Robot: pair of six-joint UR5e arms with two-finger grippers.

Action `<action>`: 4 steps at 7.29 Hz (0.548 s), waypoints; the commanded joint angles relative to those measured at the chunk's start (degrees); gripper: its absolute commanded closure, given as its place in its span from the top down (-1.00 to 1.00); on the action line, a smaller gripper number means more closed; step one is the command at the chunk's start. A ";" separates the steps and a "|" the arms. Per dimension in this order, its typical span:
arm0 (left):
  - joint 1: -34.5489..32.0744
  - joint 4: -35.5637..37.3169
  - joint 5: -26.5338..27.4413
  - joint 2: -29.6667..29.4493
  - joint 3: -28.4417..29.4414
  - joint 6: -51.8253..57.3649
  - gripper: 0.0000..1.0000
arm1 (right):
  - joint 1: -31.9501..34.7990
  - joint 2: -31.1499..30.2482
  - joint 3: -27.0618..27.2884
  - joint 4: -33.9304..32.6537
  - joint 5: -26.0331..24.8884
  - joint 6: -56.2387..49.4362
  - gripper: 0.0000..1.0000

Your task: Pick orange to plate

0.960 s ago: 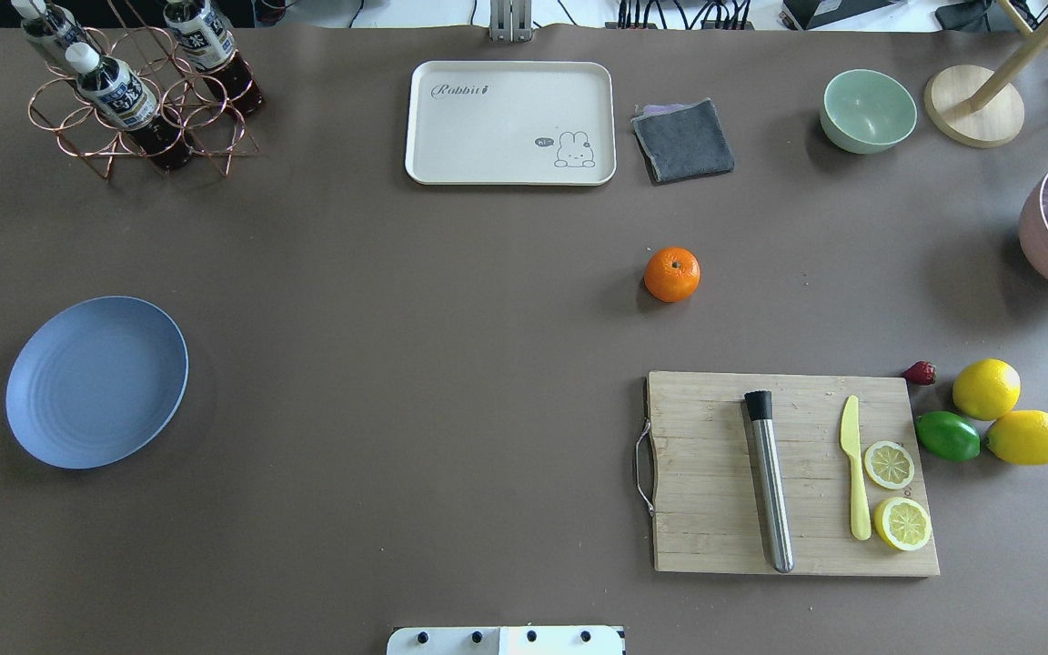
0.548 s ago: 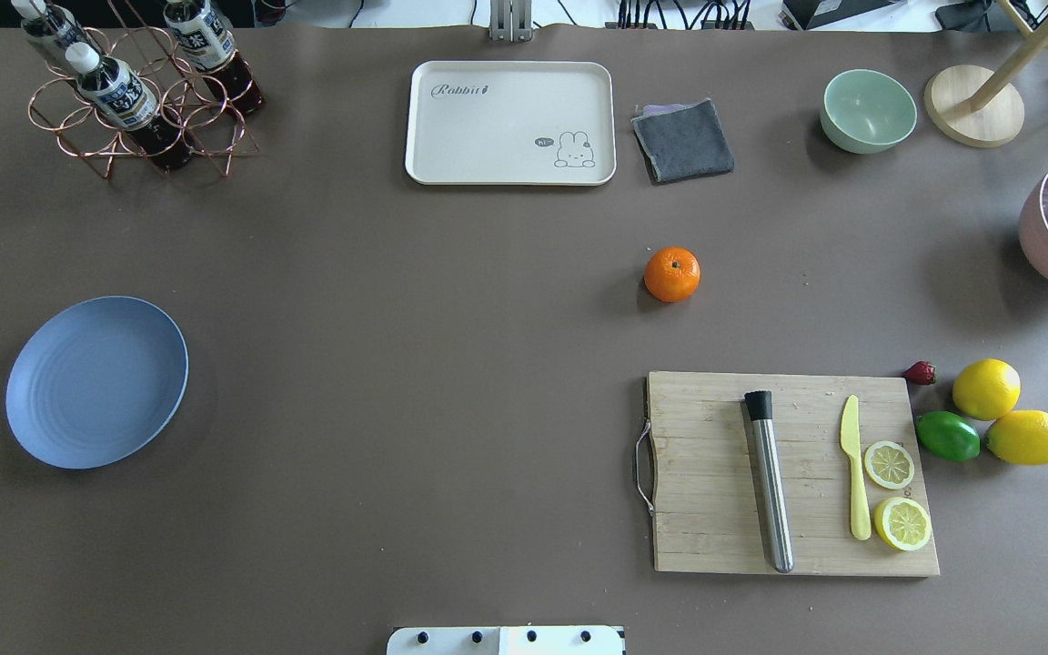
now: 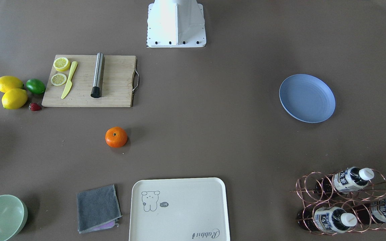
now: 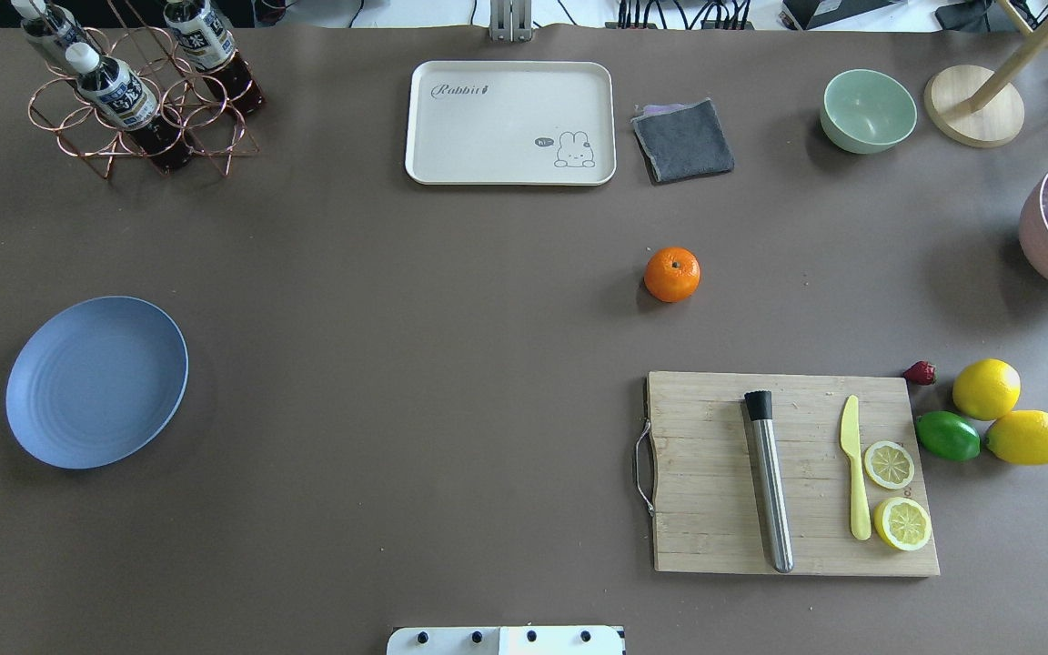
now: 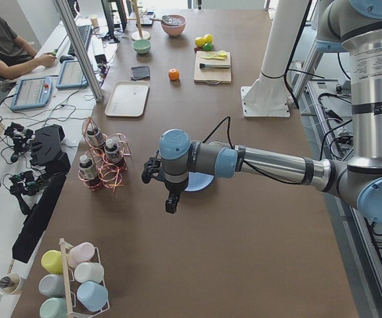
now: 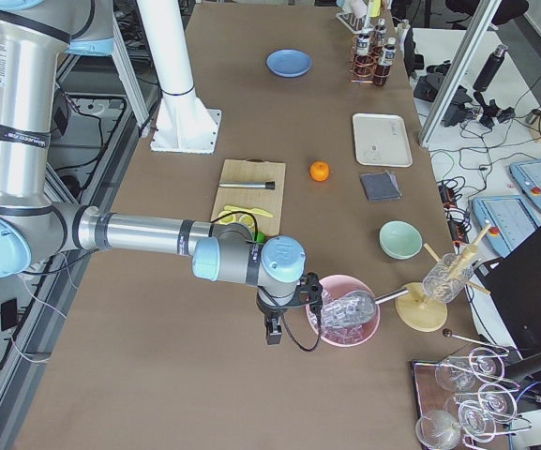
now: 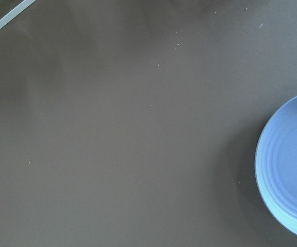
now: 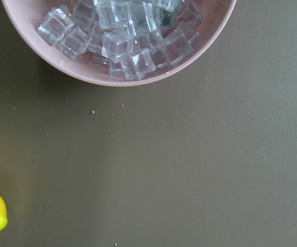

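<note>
The orange lies on the table between tray and board, well apart from the plate. Neither the left gripper nor right gripper is clenched.

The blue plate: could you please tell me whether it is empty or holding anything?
Empty: the plate shows only its bare ringed surface, while the orange sits apart on the table.

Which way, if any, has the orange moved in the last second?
No. In the overhead view the orange lies just as far from the tray and the board as before.
</note>
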 commanded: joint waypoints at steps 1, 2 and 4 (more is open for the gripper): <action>0.00 -0.83 -0.10 -0.03 0.25 -2.08 0.96 | 0.00 -0.43 0.07 0.10 0.03 0.03 1.00; 1.22 -1.44 0.07 -0.03 0.86 -4.97 0.96 | -0.09 -0.35 0.25 0.01 0.03 0.11 1.00; 6.38 -11.14 0.16 -0.12 4.20 -14.24 0.95 | -0.09 -0.34 0.33 0.10 0.47 1.33 1.00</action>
